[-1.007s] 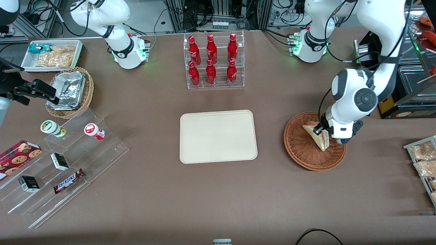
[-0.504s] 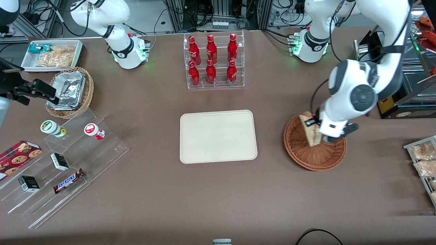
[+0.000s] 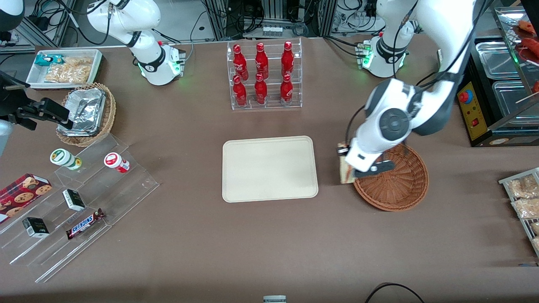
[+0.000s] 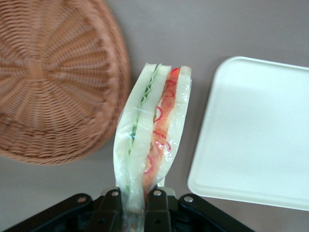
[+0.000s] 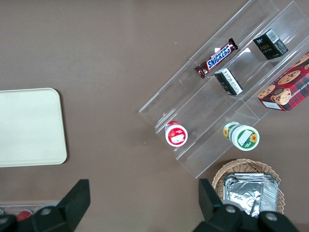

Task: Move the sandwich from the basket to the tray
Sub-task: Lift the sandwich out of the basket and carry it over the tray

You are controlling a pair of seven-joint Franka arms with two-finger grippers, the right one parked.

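Note:
My left gripper (image 3: 348,163) is shut on the sandwich (image 3: 345,173), a pale wedge in clear wrap with red, orange and green layers. It hangs above the table at the rim of the reddish-brown wicker basket (image 3: 400,185), on the side toward the cream tray (image 3: 269,168). In the left wrist view the gripper (image 4: 134,195) pinches the sandwich (image 4: 152,130) by its narrow end. There the basket (image 4: 53,82), with nothing in it, lies to one side and a corner of the tray (image 4: 256,130) to the other. The right wrist view also shows the tray (image 5: 29,128).
A clear rack of red bottles (image 3: 264,75) stands farther from the front camera than the tray. Toward the parked arm's end are a stepped acrylic shelf of snacks (image 3: 76,202), a foil-lined basket (image 3: 86,113) and a white snack tray (image 3: 65,67). Packets (image 3: 522,198) lie at the working arm's end.
The gripper has lifted the sandwich out of the basket and carried it toward the tray, from over the basket's middle to its rim. The sandwich now hangs more upright.

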